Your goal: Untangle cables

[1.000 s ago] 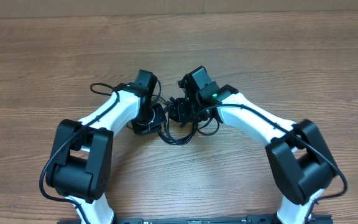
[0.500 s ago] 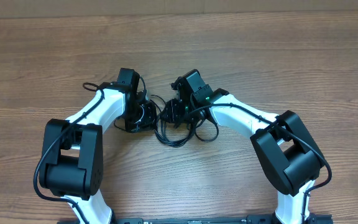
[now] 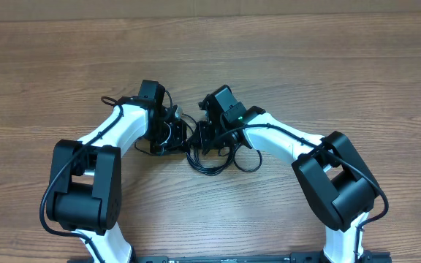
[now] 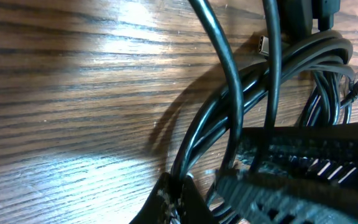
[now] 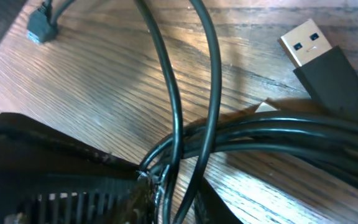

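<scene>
The cables [image 3: 212, 162] lie in a black tangled bunch on the wooden table, between my two grippers. My left gripper [image 3: 175, 135] meets the bunch from the left. In the left wrist view the left gripper [image 4: 178, 182] is shut on a few strands of the cables [image 4: 229, 118]. My right gripper [image 3: 199, 139] comes in from the right. In the right wrist view, strands of the cables [image 5: 260, 134] run between the fingers of the right gripper [image 5: 179, 186], which are closing on them. A silver USB plug [image 5: 309, 43] and a small plug [image 5: 40, 26] lie loose.
The two grippers are almost touching. The right gripper's ribbed body [image 4: 303, 162] fills the left wrist view's lower right. A small connector [image 4: 263, 45] lies on the wood beyond it. Each arm's own thick black cable [image 3: 115, 102] runs along its white link.
The right gripper has shifted slightly toward the left one and narrowed its jaws onto the strands. The left arm swung left a second ago and has held still since, still shut.
</scene>
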Action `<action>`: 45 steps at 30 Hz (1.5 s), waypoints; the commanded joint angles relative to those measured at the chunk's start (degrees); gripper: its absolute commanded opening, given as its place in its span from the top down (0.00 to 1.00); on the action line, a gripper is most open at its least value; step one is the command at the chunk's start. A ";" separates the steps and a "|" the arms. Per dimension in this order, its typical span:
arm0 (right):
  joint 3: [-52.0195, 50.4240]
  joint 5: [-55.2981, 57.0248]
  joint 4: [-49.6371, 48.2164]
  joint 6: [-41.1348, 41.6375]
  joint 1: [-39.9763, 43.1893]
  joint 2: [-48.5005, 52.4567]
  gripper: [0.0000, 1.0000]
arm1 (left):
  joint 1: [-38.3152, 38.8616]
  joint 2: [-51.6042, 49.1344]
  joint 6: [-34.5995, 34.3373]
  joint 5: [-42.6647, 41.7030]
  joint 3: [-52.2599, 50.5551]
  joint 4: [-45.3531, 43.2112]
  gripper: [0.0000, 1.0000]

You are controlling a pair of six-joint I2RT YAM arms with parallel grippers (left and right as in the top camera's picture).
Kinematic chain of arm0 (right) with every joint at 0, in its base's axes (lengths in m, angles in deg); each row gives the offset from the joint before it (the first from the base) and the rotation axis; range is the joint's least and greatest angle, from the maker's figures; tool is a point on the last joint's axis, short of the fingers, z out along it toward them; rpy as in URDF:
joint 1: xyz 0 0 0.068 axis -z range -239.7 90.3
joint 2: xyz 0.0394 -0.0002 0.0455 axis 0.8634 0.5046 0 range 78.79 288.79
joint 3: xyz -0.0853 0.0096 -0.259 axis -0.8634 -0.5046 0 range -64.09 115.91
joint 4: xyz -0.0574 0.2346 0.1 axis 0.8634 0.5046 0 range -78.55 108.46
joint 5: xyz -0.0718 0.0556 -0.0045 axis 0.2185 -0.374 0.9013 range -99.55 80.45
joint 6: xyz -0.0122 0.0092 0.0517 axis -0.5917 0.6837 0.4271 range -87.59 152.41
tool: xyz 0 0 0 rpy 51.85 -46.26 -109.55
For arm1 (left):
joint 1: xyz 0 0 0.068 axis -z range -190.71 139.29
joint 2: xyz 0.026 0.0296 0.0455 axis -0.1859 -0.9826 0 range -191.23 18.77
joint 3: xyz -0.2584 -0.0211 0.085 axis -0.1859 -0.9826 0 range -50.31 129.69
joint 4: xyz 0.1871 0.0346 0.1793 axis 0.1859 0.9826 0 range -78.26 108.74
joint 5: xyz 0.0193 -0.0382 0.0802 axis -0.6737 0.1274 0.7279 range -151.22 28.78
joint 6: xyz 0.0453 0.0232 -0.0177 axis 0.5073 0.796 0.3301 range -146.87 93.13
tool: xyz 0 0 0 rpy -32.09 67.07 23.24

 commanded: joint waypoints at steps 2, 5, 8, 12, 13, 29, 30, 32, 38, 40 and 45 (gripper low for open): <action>0.00 4.15 0.50 -0.15 -1.36 0.33 0.85 | 0.35 -0.39 0.07 -1.73 -0.42 -0.04 0.96; 0.00 4.74 0.68 -0.17 -1.36 0.33 0.87 | 0.33 -0.39 -0.79 -1.77 -0.42 -0.22 0.96; 0.00 4.72 0.76 -0.15 -1.36 0.33 0.87 | 0.33 -0.39 -1.57 -1.75 -0.42 -0.20 0.96; 0.00 5.42 1.40 -0.15 -1.36 0.33 0.96 | 0.33 -0.39 -1.79 -1.73 -0.42 -0.20 0.96; 0.00 6.16 1.84 -0.15 -1.36 0.33 0.96 | 0.33 -0.39 -1.86 -1.60 -0.42 -0.20 0.96; 0.07 8.72 8.72 -0.17 3.89 -0.72 0.96 | 0.24 -0.39 -13.20 7.98 -0.42 2.29 0.96; 0.07 8.74 8.72 -0.17 3.65 -0.72 0.96 | 0.24 -0.39 -13.20 6.64 -0.42 2.05 0.96; 0.07 8.74 8.72 -0.15 2.89 -0.70 0.96 | 0.24 -0.39 -13.20 3.56 -0.42 1.36 0.96; 0.04 8.76 8.72 -0.13 0.61 -0.70 0.96 | -0.61 -0.39 -13.20 -7.34 -0.35 -1.79 0.96; 0.02 8.79 8.72 -0.11 0.39 -0.70 0.96 | -1.75 -0.39 -13.18 -12.72 -0.31 -3.15 0.96; 0.02 8.76 8.70 -0.13 0.35 -0.70 0.96 | -5.14 -0.39 -13.09 -24.20 0.04 -4.11 0.96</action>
